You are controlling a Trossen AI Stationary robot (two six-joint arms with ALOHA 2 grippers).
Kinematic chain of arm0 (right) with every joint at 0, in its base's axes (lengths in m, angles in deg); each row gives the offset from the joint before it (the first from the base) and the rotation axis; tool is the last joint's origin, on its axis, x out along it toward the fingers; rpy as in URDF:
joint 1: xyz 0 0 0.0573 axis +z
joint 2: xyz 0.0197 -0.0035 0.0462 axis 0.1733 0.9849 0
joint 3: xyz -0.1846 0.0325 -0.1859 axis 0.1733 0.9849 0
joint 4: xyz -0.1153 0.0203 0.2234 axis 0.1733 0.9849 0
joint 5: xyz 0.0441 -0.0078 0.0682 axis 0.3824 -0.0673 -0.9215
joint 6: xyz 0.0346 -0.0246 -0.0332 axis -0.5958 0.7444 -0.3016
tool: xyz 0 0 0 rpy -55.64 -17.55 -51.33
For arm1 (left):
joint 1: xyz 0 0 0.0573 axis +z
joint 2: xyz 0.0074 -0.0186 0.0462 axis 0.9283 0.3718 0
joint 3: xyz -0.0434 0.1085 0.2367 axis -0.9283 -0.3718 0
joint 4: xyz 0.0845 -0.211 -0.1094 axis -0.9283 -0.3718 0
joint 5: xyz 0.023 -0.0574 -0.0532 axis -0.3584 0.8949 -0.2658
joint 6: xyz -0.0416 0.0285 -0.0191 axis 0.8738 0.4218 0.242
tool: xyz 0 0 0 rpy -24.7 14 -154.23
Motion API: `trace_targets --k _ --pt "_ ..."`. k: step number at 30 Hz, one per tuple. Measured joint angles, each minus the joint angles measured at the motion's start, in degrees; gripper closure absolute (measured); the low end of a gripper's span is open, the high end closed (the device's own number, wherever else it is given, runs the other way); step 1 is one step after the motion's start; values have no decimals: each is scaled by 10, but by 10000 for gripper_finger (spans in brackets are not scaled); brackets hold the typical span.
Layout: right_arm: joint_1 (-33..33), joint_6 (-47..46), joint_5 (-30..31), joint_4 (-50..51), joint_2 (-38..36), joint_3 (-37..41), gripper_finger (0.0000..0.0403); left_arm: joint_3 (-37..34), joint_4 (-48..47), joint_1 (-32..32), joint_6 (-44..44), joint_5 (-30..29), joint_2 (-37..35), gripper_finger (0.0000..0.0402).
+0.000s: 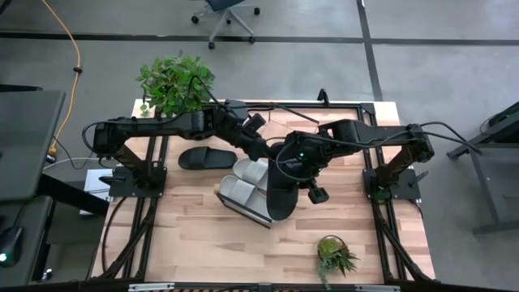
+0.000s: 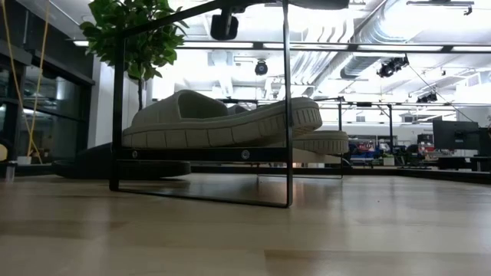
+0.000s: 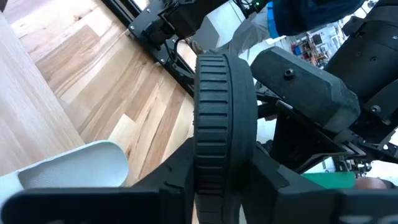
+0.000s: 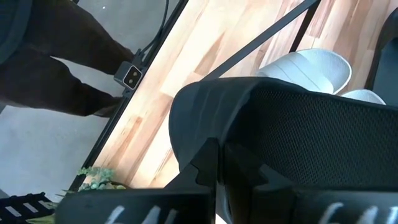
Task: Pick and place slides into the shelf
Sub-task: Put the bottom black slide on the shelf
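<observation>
We are clamping black slide (image 1: 281,185) in both tools, left tool (image 3: 224,186) and right tool (image 4: 217,177) (both gripping), over shelf (image 1: 243,212); next, lowering beside grey slides (image 1: 243,182).

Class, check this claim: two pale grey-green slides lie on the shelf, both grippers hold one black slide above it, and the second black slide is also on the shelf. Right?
Not quite. In the high view the second black slide lies on the tabletop beside the shelf, not on it. The rest stands: two pale grey-green slides on the shelf, the left gripper and right gripper on one black slide.
</observation>
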Motion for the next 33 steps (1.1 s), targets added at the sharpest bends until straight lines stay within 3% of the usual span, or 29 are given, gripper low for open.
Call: trace_targets --k 12,17,28,33 --pt "0 0 2 -3 0 0 403 0 0 0 0 0 0 327" --pt "0 -10 32 -10 0 0 401 0 0 0 0 -2 0 336" --pt "-6 -36 114 -30 -4 0 296 0 -9 0 -1 -17 0 337" --pt "-7 -41 202 -58 -29 1 275 0 -22 -1 -1 -21 0 336"
